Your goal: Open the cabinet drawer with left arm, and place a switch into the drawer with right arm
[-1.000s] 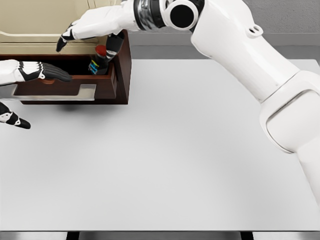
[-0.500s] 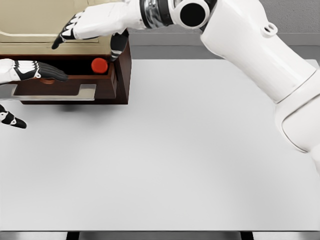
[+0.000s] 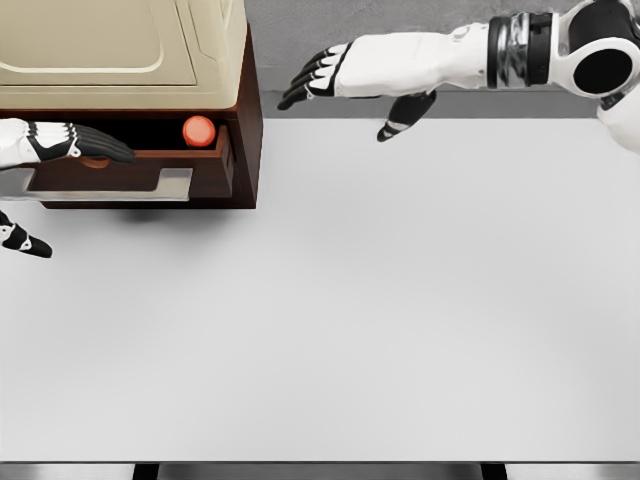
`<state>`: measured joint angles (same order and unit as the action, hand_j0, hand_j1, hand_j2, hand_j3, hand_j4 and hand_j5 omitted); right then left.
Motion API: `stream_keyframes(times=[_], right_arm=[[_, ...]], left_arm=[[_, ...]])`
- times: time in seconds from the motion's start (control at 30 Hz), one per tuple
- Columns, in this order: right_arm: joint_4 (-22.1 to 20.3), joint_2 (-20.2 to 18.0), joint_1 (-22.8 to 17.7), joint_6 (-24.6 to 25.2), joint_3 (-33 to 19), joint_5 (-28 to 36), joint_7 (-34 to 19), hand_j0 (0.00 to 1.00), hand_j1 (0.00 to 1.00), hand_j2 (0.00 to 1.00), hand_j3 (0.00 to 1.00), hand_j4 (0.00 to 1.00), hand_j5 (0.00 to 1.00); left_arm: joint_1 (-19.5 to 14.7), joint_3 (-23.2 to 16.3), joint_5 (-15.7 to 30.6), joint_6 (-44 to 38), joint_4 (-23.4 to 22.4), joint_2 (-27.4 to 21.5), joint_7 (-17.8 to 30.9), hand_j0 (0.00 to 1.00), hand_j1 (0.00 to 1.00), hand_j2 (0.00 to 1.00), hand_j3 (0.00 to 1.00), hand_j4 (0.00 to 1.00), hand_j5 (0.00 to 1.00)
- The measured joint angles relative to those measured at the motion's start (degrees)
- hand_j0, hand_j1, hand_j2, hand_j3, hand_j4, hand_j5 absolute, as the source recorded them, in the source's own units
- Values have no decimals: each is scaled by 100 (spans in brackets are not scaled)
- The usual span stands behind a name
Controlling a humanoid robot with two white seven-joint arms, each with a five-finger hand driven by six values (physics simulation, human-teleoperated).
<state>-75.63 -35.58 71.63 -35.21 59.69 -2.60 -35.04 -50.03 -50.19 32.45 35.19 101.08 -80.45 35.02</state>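
Observation:
The dark wooden cabinet (image 3: 245, 140) stands at the table's back left with a beige top. Its drawer (image 3: 120, 182) is pulled out toward me. The switch, showing as a red round button (image 3: 199, 131), lies inside the drawer at its right end. My left hand (image 3: 70, 145) comes in from the left edge, fingers stretched flat over the drawer's front rim, holding nothing. My right hand (image 3: 345, 85) hovers open above the table's back edge, to the right of the cabinet and apart from it, empty.
A metal handle plate (image 3: 150, 185) runs along the drawer front. The white table (image 3: 380, 320) spreads out in front and to the right of the cabinet.
My right hand let go of the switch, which now lies in the drawer, then pulled out rightward, away from the cabinet. The left hand has barely moved.

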Motion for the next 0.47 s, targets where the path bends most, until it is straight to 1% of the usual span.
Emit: stream_keyframes(times=[0.1,0.17,0.2,0.33,0.4,0.43,0.47], right_arm=[[-19,-478,-413,-2,-17,169,0,100,100,100,100,100,100],[-10,-729,-580,-1,-31,250,0,100,100,100,100,100,100],[-2,-818,-589,0,-34,303,0,100,100,100,100,100,100],[185,-1031,-967,1,-59,421,0,100,100,100,100,100,100],[326,-1078,-1326,-3,-149,426,0,100,100,100,100,100,100],[382,-1090,-1484,-4,-262,425,0,100,100,100,100,100,100],[425,-1097,-1626,-3,-408,424,0,100,100,100,100,100,100]], left_arm=[[-8,2,4,-1,0,-4,0,100,100,100,100,100,100],[2,21,5,-2,0,-42,0,100,100,100,100,100,100],[2,30,6,-2,-1,-60,0,100,100,100,100,100,100],[21,45,-2,1,-1,-81,0,100,100,100,100,100,100],[57,47,3,-1,-2,-72,0,100,100,100,100,100,100],[139,50,4,-1,-2,-67,-1,100,100,100,100,100,100],[129,50,-5,2,-2,-58,0,100,100,100,100,100,100]])
